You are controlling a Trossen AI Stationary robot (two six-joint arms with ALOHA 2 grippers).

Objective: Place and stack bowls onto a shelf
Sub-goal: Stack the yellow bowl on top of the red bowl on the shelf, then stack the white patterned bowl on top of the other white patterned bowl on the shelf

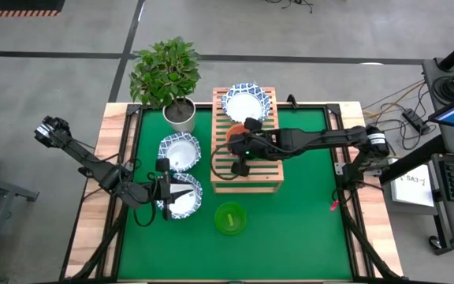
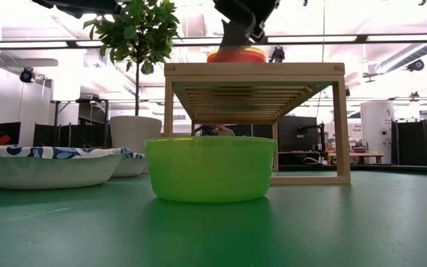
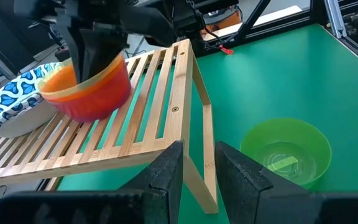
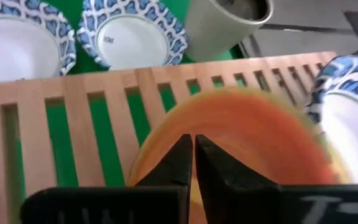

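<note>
Right gripper (image 4: 193, 149): my working arm hangs over the shelf (image 1: 247, 170), its fingers drawn together with almost no gap. In the left wrist view it seems to pinch the near wall of the red bowl (image 3: 92, 87); I cannot confirm the grip.
Red bowl: directly under that gripper, resting on the slats. A yellowish rim (image 3: 73, 81) shows inside it, but I judge it is a single bowl.
Patterned bowl on shelf (image 1: 247, 102): just beyond the gripper, on the far end of the rack, touching or nearly touching the red bowl.
Left gripper (image 3: 197, 168): waits high over the mat beside the shelf's near end, fingers narrowly apart, holding nothing.
Green bowl (image 3: 284, 152): on the mat, just ahead of the left gripper.
Two patterned bowls (image 1: 180, 151): on the mat, well to the side of my right gripper.
Doing it well: I should settle the bowl flat across several slats, open before lifting, and rise straight up so the bowl is not dragged.
</note>
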